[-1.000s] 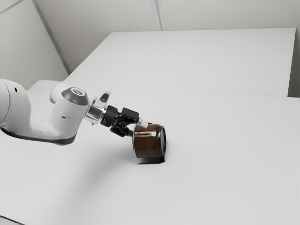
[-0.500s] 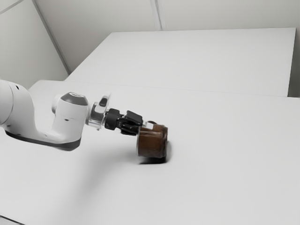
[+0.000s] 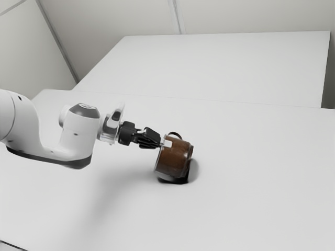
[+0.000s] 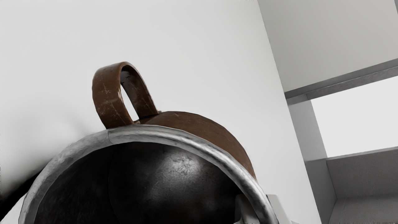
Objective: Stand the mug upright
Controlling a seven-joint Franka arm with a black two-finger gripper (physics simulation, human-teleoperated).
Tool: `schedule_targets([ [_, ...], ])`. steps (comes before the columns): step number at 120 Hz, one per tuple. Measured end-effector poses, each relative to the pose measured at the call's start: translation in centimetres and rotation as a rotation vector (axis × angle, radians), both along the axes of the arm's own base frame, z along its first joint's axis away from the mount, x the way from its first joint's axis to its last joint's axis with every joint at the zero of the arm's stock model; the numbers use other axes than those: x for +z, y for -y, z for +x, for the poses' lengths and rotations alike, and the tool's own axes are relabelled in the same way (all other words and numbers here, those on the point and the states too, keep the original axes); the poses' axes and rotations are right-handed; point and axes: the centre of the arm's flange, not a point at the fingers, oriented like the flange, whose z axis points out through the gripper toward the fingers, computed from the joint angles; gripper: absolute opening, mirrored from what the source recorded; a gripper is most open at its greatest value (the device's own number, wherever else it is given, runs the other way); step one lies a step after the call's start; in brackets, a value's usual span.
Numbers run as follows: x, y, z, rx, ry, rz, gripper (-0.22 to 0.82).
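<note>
The brown mug point(image 3: 175, 158) is tilted on its side over the table point(image 3: 251, 172), its mouth toward my hand and slightly upward. My black gripper point(image 3: 164, 143) reaches the upper part of its rim from the exterior view's left. The wrist view looks into the dark interior of the mug point(image 4: 199, 127), with the metal rim around it and the looped handle on its outer wall. There my gripper point(image 4: 260, 207) pinches the rim, one pale fingertip inside and the other outside. Whether the mug's underside touches the table cannot be told.
Behind the mug, the white table runs back to a second white surface point(image 3: 220, 63) below the pale walls point(image 3: 125, 18). A grey frame point(image 4: 317, 174) stands past the table's edge.
The mug has shifted a little toward the exterior view's right and tipped, its mouth rising slightly. Its handle has come into sight behind the top. My hand has levelled out and moved right with it.
</note>
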Motion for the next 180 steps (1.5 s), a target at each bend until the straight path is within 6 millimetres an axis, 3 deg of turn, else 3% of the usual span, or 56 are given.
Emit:
schedule_targets([
  [12,1.3,-0.1,-0.1,-0.004,0.036,0.018,-0.17],
  [31,5.8,0.1,-0.1,-0.047,0.137,0.080,-0.17],
  [59,13.0,0.5,2.3,-0.290,0.217,0.413,-0.17],
  [83,14.5,0.6,2.0,-0.429,0.113,0.724,-0.17],
  [104,14.3,1.6,0.7,-0.473,0.004,0.970,-0.17],
  [130,9.4,1.6,-1.7,-0.415,-0.066,1.147,-0.16],
  [180,4.0,1.8,-3.0,-0.221,-0.056,1.176,-0.16],
])
